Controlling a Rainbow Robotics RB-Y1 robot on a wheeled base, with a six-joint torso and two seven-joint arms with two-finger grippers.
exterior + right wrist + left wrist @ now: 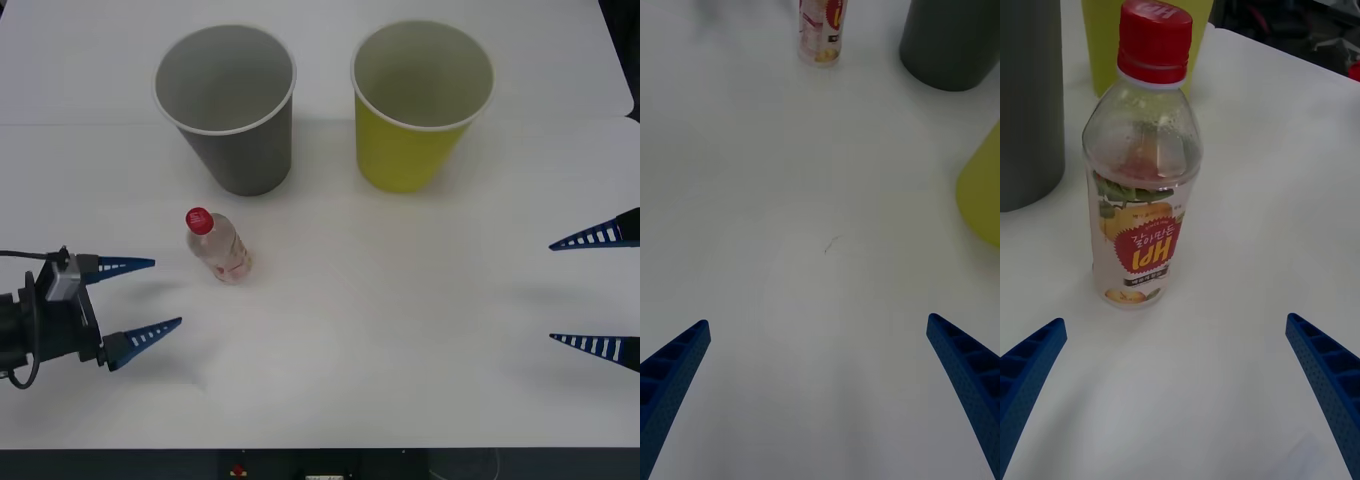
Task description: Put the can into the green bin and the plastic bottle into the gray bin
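Spread wide, the 2 blue ribbed fingers of the left gripper (150, 296) hold nothing and point toward the plastic bottle, low over the table's left side; the right gripper (595, 292) at the right edge has its fingers just as far apart and empty, well away from everything. Beneath them lies the white table (400, 330), bare across its near half. On its far side stand the 2 bins, upright and side by side without touching: the gray bin (240, 140) on the left, with a white rim and gray inside, and the green bin (415, 135) on the right, with a pale rim. Both look empty from above. Nearer the robot, just in front of the gray bin and slightly to its left, the plastic bottle (218, 247) stands upright, clear with a red screw cap and a red label. From the left wrist view the bottle (1142, 172) sits ahead of the open fingertips (1030, 360), a little left of midway between them and untouched, with both bins behind it.
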